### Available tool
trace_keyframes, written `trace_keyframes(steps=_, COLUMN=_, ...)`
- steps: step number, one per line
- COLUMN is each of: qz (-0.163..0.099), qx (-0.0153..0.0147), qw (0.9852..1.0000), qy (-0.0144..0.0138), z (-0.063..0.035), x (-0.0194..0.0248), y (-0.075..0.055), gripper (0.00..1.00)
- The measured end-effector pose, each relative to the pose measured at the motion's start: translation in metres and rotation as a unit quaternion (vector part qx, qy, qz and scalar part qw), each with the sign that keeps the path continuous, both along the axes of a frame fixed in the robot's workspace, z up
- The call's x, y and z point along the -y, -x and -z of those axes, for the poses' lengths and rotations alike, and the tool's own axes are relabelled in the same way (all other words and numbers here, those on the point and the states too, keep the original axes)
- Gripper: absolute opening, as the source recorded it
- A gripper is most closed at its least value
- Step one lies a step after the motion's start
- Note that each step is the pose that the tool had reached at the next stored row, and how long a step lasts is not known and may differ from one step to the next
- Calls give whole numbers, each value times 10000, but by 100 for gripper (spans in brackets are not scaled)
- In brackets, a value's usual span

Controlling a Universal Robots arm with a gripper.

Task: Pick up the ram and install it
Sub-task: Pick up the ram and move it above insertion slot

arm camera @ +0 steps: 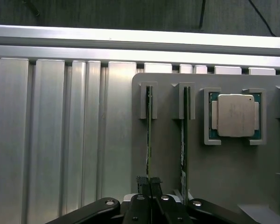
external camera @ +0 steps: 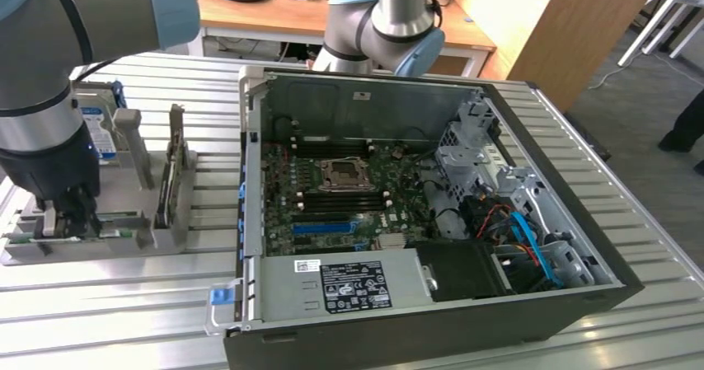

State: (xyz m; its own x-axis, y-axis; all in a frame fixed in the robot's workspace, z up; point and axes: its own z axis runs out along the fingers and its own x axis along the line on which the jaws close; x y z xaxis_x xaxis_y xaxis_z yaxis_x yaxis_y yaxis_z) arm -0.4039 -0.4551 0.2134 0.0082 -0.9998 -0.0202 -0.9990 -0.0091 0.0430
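Observation:
The ram (arm camera: 149, 135) is a thin green stick standing on edge in a slot of the grey holder (arm camera: 168, 154). My gripper (arm camera: 149, 184) is down over its middle, and the black fingers (arm camera: 142, 186) are pressed together on the stick's edge. A second stick (arm camera: 185, 135) stands in the neighbouring slot, untouched. In the exterior view my gripper (external camera: 64, 220) reaches down into the holder (external camera: 165, 238) at the exterior view's left, beside the open computer case (external camera: 253, 222).
A silver processor (arm camera: 235, 115) lies in a pocket of the holder beside the sticks. A dark expansion card (external camera: 171, 168) and a blue-labelled hard drive (external camera: 101, 127) stand upright in the holder. The motherboard (external camera: 330, 197) lies exposed inside the case, on a ribbed aluminium table (external camera: 110, 304).

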Motion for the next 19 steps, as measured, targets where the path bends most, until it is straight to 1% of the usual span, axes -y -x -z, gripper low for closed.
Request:
trace_keyframes(steps=9, qz=0, qx=0, qw=10000, qy=0, z=-195, x=0, y=0, gripper=12)
trace_keyframes(steps=19, qz=0, qx=0, qw=10000, qy=0, z=-466, x=0, y=0, gripper=12)
